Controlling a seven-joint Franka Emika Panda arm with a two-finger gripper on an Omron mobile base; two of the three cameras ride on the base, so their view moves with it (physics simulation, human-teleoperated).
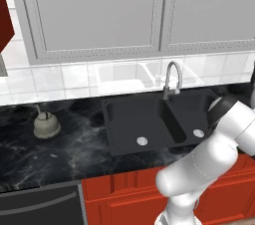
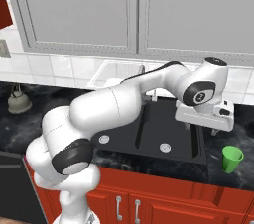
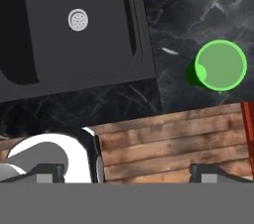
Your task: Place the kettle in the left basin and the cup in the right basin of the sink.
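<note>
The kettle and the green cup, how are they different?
The kettle is beige-grey and round with a lid and a wire handle; the cup is bright green, open on top, with no handle. The kettle stands left of the sink, the cup to its right. Both stand upright on the dark counter.

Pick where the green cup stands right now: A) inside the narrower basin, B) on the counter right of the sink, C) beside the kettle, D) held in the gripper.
B: the cup stands upright on the dark counter just right of the sink, untouched.
</note>
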